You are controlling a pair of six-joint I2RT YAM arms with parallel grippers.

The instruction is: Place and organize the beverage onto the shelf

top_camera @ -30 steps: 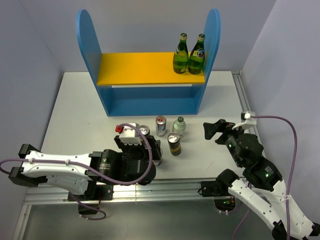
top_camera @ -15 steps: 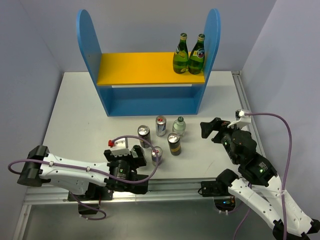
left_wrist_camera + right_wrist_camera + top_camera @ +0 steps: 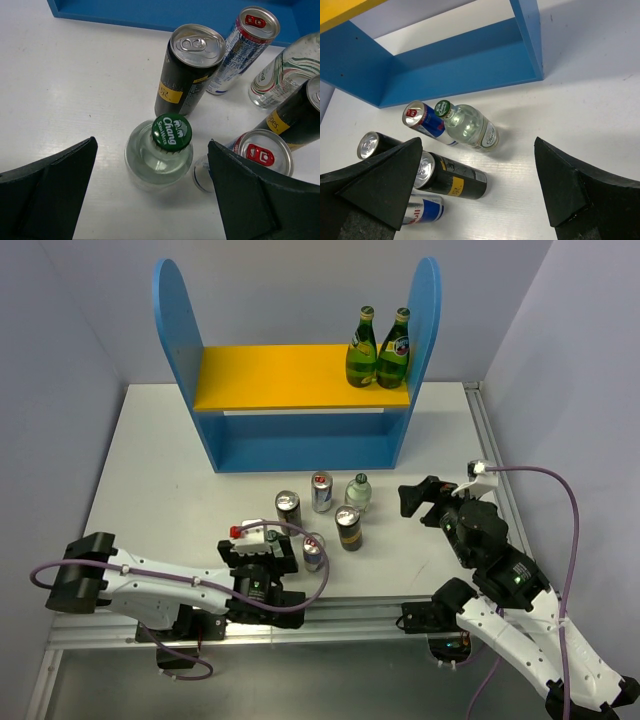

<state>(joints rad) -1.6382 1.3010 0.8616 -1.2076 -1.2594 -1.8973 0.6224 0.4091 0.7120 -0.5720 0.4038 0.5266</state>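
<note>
The blue shelf (image 3: 300,445) with a yellow upper board stands at the far side of the table (image 3: 150,470); two green bottles (image 3: 378,352) stand upright at the board's right end; in front, clustered upright, are two clear bottles (image 3: 358,492), two black-gold cans (image 3: 348,528) and two slim silver cans (image 3: 321,492).

A lab: white table (image 3: 150,460) inside plain lavender walls (image 3: 60,340).
</note>
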